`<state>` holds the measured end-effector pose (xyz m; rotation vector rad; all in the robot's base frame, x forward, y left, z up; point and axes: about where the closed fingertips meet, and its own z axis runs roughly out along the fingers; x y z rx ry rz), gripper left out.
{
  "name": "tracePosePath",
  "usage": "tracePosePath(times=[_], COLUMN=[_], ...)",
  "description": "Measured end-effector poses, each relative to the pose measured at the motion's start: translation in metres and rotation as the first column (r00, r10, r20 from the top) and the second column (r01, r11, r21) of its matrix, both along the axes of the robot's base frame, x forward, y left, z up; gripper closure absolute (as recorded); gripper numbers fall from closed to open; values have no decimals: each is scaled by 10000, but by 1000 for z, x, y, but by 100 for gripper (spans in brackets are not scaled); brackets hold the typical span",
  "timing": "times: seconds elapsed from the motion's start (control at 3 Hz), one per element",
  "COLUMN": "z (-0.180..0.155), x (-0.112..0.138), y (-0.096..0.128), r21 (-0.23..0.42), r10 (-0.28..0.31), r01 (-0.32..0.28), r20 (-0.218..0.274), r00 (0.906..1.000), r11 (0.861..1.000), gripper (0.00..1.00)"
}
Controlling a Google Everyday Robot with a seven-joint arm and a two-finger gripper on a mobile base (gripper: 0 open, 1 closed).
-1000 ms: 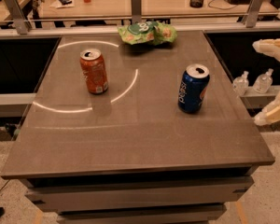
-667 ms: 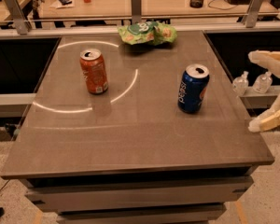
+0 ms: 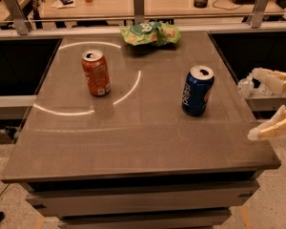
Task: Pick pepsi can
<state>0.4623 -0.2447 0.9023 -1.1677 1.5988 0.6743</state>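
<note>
The pepsi can (image 3: 197,90) is dark blue with white lettering and a silver top. It stands upright on the right half of the grey table (image 3: 133,128). My gripper (image 3: 257,104) comes in from the right edge of the view, beyond the table's right side and slightly nearer than the can. Its two cream fingers are spread wide, one upper finger (image 3: 271,78) and one lower finger (image 3: 274,126). It is open, empty and apart from the can.
An orange can (image 3: 96,72) stands upright on the left half of the table. A green snack bag (image 3: 150,33) lies at the far edge. A counter with a rail and clutter runs behind the table. A shelf with bottles (image 3: 248,86) sits to the right.
The gripper has moved down and turned a little. Both cans have stayed put.
</note>
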Motion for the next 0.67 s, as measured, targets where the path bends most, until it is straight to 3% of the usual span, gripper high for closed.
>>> tracePosePath(times=[0.67], z=[-10], x=[6], y=[7], r21=[-181], r10=[-223], r01=[225], r20=[77], r00=[9997], r11=[9996], gripper=[0])
